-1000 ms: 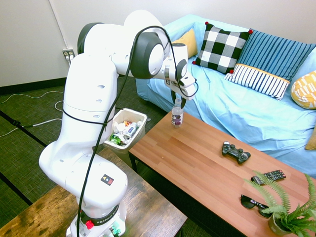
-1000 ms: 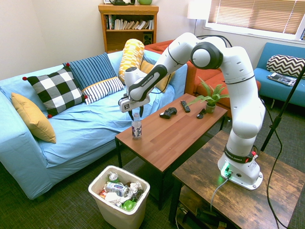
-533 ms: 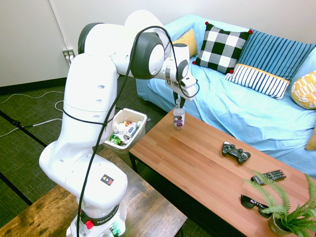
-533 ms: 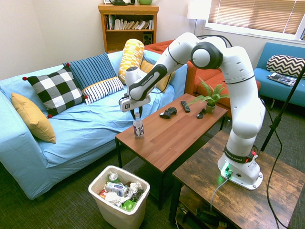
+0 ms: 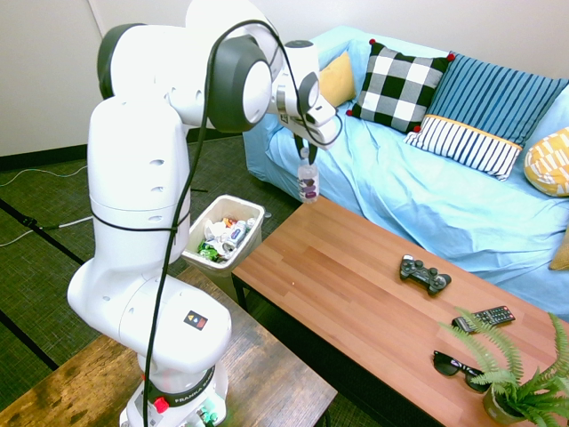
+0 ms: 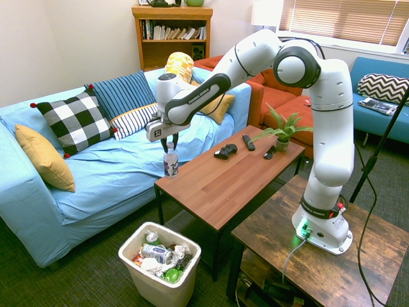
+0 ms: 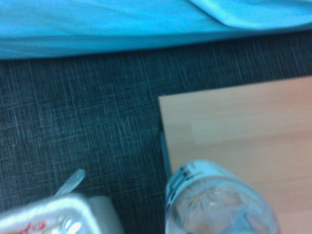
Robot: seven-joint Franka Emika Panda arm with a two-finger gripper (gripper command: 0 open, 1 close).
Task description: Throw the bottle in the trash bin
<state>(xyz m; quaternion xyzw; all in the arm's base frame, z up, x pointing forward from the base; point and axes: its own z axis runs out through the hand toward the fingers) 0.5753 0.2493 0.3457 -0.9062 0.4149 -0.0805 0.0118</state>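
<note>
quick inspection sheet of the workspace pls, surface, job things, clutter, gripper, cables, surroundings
surface: wooden coffee table, near corner bare
bottle: hangs upright from the gripper, clear of the table, near its sofa-side corner
bin: on the floor off the table's end, holding cans and wrappers
clutter: game controller, remote, sunglasses, potted fern at the far end
gripper: shut on the bottle's top, pointing down
cables: white cable on the floor by the wall
surroundings: blue sofa with cushions, bookshelf

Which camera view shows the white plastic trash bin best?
The second exterior view: the white plastic trash bin shows whole, litter inside. The first exterior view has the arm covering part; the wrist view catches one blurred corner.
</note>
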